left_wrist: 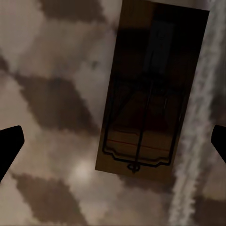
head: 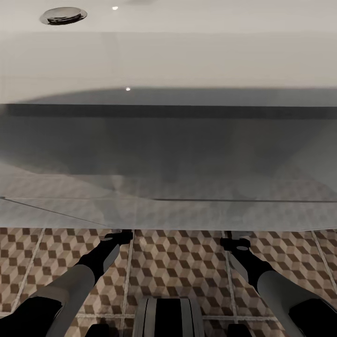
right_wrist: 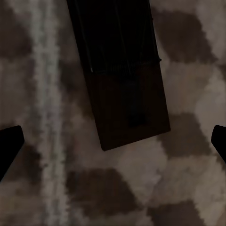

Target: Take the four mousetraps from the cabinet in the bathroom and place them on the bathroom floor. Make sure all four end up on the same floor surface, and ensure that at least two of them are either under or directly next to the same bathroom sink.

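Between each wrist's spread fingertips, a mousetrap (left_wrist: 150, 89) (right_wrist: 125, 70) lies flat, lengthwise along a grout line.

Two mousetraps (left_wrist: 153, 89) (right_wrist: 123, 70) lie on the bathroom floor (head: 178, 262).

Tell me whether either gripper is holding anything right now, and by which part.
Nothing is held. Both grippers are open, each above a flat dark brown mousetrap lying on the cube-patterned tile floor.
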